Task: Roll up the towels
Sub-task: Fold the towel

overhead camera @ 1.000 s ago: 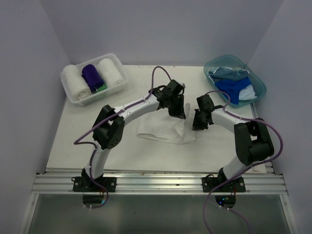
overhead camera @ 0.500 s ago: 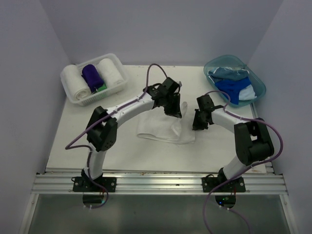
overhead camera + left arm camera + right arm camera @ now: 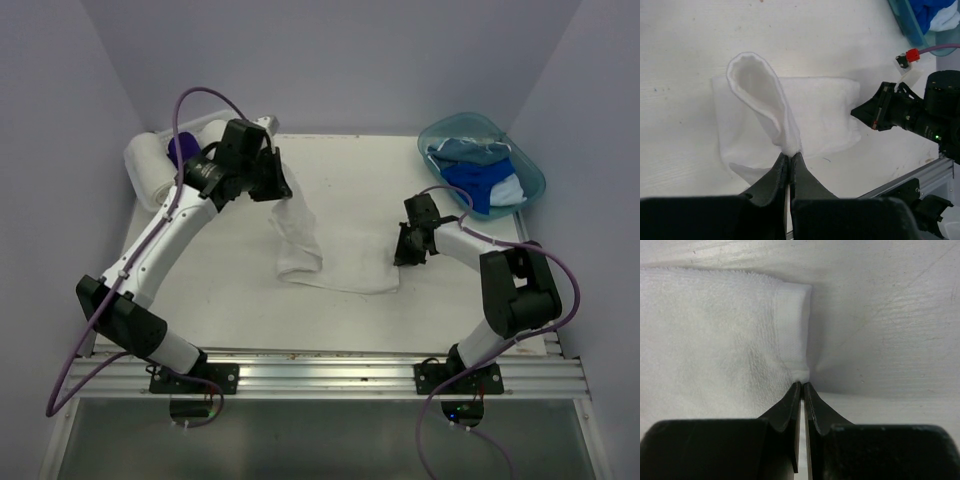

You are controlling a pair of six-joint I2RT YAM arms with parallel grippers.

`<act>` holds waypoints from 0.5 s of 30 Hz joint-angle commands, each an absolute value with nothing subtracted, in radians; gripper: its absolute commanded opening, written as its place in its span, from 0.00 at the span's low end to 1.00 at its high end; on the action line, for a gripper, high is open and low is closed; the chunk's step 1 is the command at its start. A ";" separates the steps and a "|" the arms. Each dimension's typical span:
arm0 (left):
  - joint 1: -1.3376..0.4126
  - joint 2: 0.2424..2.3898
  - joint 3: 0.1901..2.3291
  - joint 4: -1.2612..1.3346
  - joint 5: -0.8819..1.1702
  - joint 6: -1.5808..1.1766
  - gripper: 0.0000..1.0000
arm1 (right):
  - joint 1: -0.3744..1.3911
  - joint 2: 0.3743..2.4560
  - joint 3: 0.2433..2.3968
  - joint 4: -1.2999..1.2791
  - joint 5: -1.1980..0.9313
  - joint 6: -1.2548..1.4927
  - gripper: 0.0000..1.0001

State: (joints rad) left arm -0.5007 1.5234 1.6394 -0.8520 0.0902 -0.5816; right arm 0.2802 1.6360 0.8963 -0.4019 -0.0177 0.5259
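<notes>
Two towel point(image 3: 340, 265) edges hidden inside jaws

Left arm point(image 3: 165, 225) partly hides the purple towel point(image 3: 183, 151).

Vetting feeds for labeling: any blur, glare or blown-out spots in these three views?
Top external: even, soft light, sharp; the white towel barely contrasts with the table. Left wrist: towel's lifted fold nearly blown out, left gripper dark and soft. Right wrist: towel weave crisp, right gripper a blurred black silhouette, soft shadow beside the hem. No hard glare seen.

Teal tub point(image 3: 531, 170) on white table point(image 3: 350, 180)
</notes>
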 commanded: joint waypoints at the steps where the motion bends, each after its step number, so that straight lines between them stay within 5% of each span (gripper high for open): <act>1: -0.434 1.505 1.669 -0.917 0.061 -0.493 0.00 | 0.281 1.683 0.873 -0.385 0.003 0.520 0.08; 15: -0.335 1.479 1.740 -0.971 0.055 -0.313 0.00 | 0.281 1.683 0.873 -0.383 0.005 0.517 0.08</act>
State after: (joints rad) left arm -0.3794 1.5242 1.7115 -0.9649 0.0631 -0.3744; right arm 0.2806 1.6360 0.8963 -0.4011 -0.0181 0.5247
